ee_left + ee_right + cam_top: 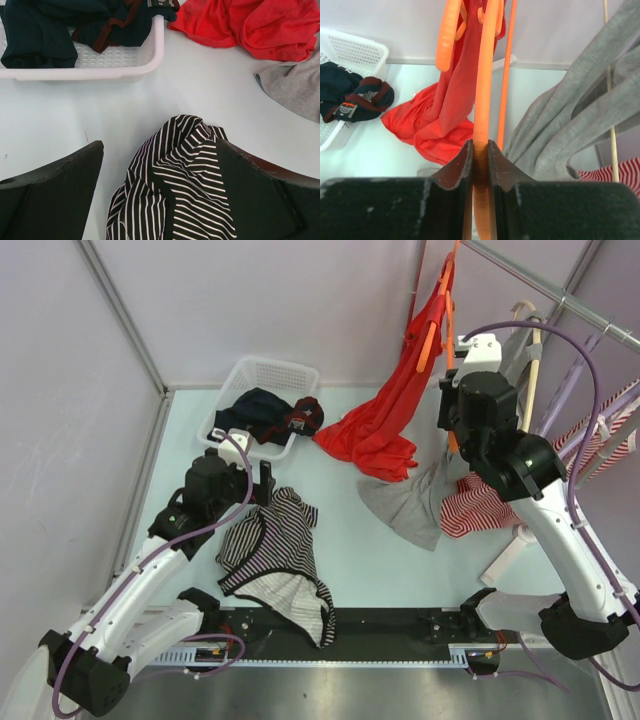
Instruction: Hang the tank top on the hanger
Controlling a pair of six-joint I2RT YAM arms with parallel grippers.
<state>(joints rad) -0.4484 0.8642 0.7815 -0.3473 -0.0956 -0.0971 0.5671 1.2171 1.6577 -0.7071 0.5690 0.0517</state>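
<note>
Right hand (480,150): pinching the orange hanger (485,85) edge-on, well right of the white basket (285,368), likely to bring it over. Left hand (159,147): spread wide over the striped tank top (185,195), crumpled on the surface (210,105) just before the basket, poised to grasp.

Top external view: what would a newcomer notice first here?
The bright red garment hangs at upper right, its hem pooling on the table. Next, the striped tank top lies crumpled front left, by the open left end effector. The right end effector clamps the orange hanger beside that red garment.
</note>
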